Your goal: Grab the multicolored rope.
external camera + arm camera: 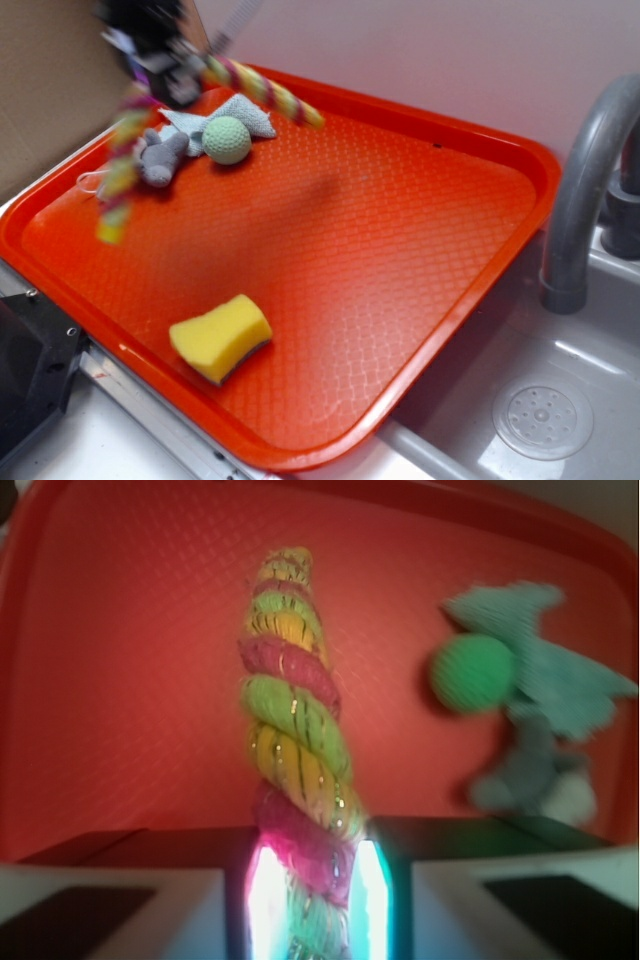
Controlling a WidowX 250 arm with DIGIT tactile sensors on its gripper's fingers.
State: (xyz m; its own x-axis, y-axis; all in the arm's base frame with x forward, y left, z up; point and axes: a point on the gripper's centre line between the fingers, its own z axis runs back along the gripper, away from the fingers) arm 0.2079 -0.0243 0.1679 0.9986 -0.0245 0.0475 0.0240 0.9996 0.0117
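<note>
Gripper (310, 900) pinched the multicolored rope (295, 740) mid-length above the tray (400, 250); keeping that squeeze firm should prevent slipping.

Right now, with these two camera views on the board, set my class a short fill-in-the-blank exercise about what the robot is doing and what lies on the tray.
1. The gripper is shut on the multicolored ____.
2. The rope hangs in the air above an orange ____.
3. Near the tray's front edge lies a yellow ____.
4. The ball beside the grey plush toy is coloured ____.

Missing words: rope; tray; sponge; green
</note>
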